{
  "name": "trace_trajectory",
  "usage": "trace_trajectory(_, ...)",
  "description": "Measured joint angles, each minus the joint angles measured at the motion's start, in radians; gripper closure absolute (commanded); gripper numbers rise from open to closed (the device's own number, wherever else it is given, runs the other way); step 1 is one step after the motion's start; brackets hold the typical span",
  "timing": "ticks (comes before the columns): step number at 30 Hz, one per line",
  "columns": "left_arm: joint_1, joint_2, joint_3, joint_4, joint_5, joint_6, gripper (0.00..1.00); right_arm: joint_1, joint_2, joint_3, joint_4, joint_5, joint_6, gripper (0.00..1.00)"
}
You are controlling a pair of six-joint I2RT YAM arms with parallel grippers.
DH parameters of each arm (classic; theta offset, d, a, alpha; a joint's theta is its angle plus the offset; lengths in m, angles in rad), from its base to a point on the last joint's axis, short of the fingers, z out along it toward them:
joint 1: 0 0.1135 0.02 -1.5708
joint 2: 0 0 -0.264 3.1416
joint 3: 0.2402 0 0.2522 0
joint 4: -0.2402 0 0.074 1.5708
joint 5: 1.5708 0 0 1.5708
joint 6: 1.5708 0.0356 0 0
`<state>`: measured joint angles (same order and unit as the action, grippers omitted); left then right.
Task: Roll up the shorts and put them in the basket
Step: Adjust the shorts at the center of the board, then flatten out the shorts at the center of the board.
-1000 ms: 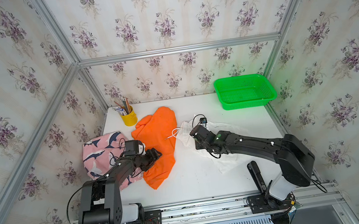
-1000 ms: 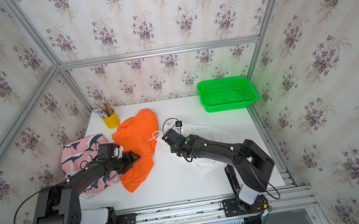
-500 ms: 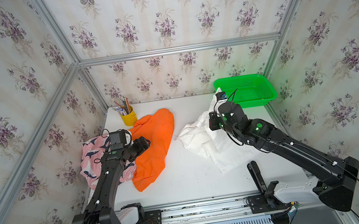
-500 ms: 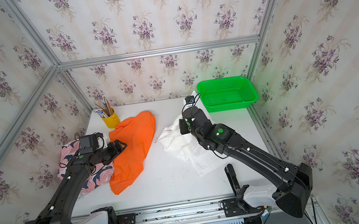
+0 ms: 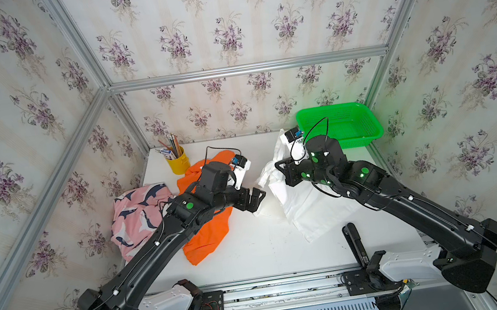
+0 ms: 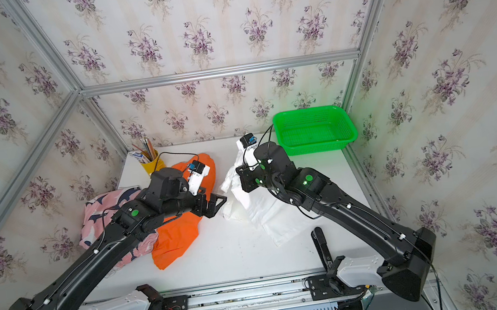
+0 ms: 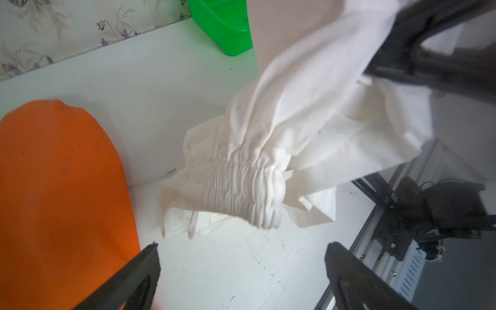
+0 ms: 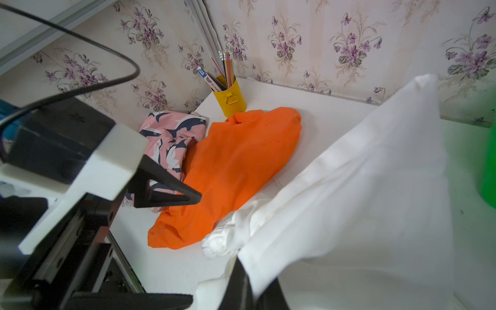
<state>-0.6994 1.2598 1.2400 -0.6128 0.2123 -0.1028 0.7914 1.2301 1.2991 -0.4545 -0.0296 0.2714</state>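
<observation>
**Q:** How far along is the rolling?

**A:** None rolled yet. The right gripper (image 5: 281,171) is clamped on the white shorts (image 5: 305,208), one end raised, the rest trailing on the table (image 5: 254,259). The left gripper (image 5: 256,200) hangs wide open and empty beside their waistband.

**Q:** The other pairs?

**A:** Orange shorts (image 5: 208,234) and pink shark-print shorts (image 5: 136,216) lie crumpled, unrolled, on the left.

Bare bench (image 5: 254,259) runs along the front edge and up a narrow middle lane between the orange shorts (image 5: 208,232), toward the left edge, and the white shorts (image 5: 306,210), toward the right edge. A black bar (image 5: 355,242) lies by the front edge, near the white shorts. A yellow pencil cup (image 5: 178,165) fills the back left corner, a green basket (image 5: 361,141) the back right corner, and pink shorts (image 5: 134,216) crowd the left edge.
</observation>
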Motion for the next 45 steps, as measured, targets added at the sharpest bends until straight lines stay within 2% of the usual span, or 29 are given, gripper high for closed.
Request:
trace_trajectory(4, -0.059, 0.117, 0.092, -0.049, -0.103, 0.136, 0.14, 0.000, -0.028, -0.028, -0.006, -0.032, 0.013, 1.00)
trace_trajectory(7, -0.079, 0.188, 0.133, -0.068, -0.165, 0.203, 0.30, 0.000, -0.041, -0.043, -0.015, -0.038, 0.013, 1.00)
trace_trajectory(9, -0.088, 0.208, 0.144, -0.084, -0.179, 0.232, 0.42, 0.000, -0.047, -0.048, -0.028, -0.037, 0.014, 1.00)
trace_trajectory(15, -0.093, 0.179, 0.138, -0.086, -0.137, 0.286, 0.90, 0.000, -0.063, -0.061, -0.050, 0.056, 0.023, 1.00)
trace_trajectory(17, -0.094, 0.173, 0.138, -0.087, -0.108, 0.296, 0.98, 0.000, -0.064, -0.068, -0.064, 0.106, 0.042, 1.00)
trace_trajectory(21, -0.095, 0.158, 0.122, -0.074, -0.074, 0.296, 1.00, 0.001, -0.064, -0.083, -0.090, 0.180, 0.075, 0.99)
trace_trajectory(28, -0.095, 0.106, 0.087, -0.050, -0.051, 0.256, 1.00, 0.000, -0.119, -0.199, -0.089, 0.221, 0.174, 0.49)
trace_trajectory(30, -0.093, 0.107, 0.088, -0.050, -0.051, 0.243, 1.00, 0.000, -0.148, -0.261, -0.081, 0.209, 0.198, 0.39)
trace_trajectory(33, -0.094, 0.123, 0.101, -0.054, -0.048, 0.224, 1.00, 0.000, -0.189, -0.365, -0.044, 0.141, 0.238, 0.29)
trace_trajectory(38, -0.093, 0.145, 0.124, -0.059, -0.048, 0.200, 1.00, 0.000, -0.223, -0.500, 0.020, 0.064, 0.305, 0.29)
trace_trajectory(45, -0.088, 0.146, 0.135, -0.082, -0.060, 0.183, 1.00, 0.000, -0.250, -0.554, 0.024, 0.099, 0.360, 0.41)
